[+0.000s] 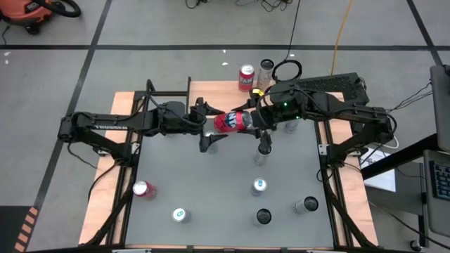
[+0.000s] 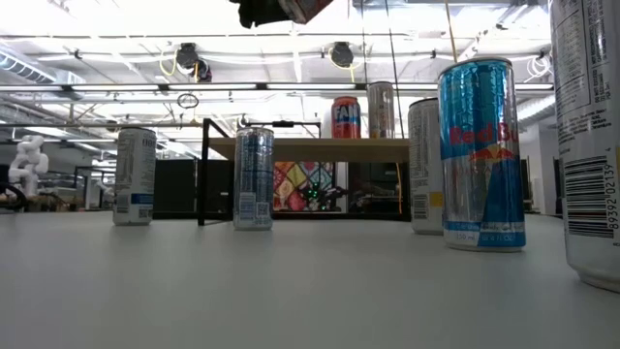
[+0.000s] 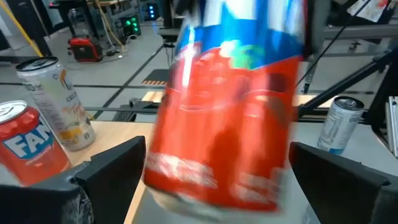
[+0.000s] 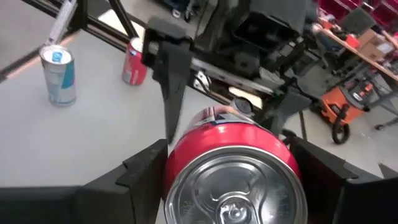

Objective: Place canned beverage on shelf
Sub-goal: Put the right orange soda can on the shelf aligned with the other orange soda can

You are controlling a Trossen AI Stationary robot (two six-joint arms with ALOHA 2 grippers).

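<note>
Our right hand [image 1: 254, 123] grips the red can [image 1: 233, 121] lying sideways between it and the open left hand [image 1: 209, 125], the shelf [image 1: 211, 93] just beyond.

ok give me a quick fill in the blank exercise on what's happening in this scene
1. The right gripper holds a red and blue drink can lying on its ____ in the air.
2. The left gripper beside that can has its jaws ____.
3. On the small wooden-topped shelf stand ____ cans.
4. The red Fanta can stands ____ the shelf.

Missing words: side; open; two; on
</note>
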